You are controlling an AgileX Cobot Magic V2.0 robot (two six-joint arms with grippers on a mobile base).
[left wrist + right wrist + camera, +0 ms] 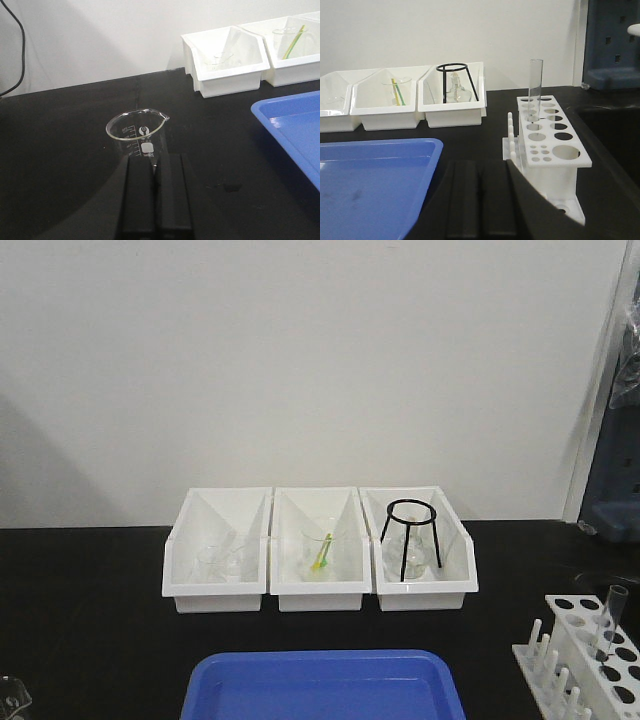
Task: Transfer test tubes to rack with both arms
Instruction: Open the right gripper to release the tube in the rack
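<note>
Test tube (536,89): one only in view, standing upright in a left-side hole about midway along the white rack (555,150), at the right side of the black surface (90,640). Thin clear glass, so light, rigid, slick, easily cracked; judged best taken on the bare stem above the rack plate, pinch gentle, lift straight up.

Near: left end effector (156,197), prongs pressed together, nothing between them; right end effector (477,200), prongs likewise closed and empty, just short of the rack.

Middle: glass beaker (137,136) just ahead of the left end effector; no tube visible in it. Blue tray (322,688) centre.

Far: three white bins (318,552) against the wall; black tripod ring (408,535) in the right-hand one.
</note>
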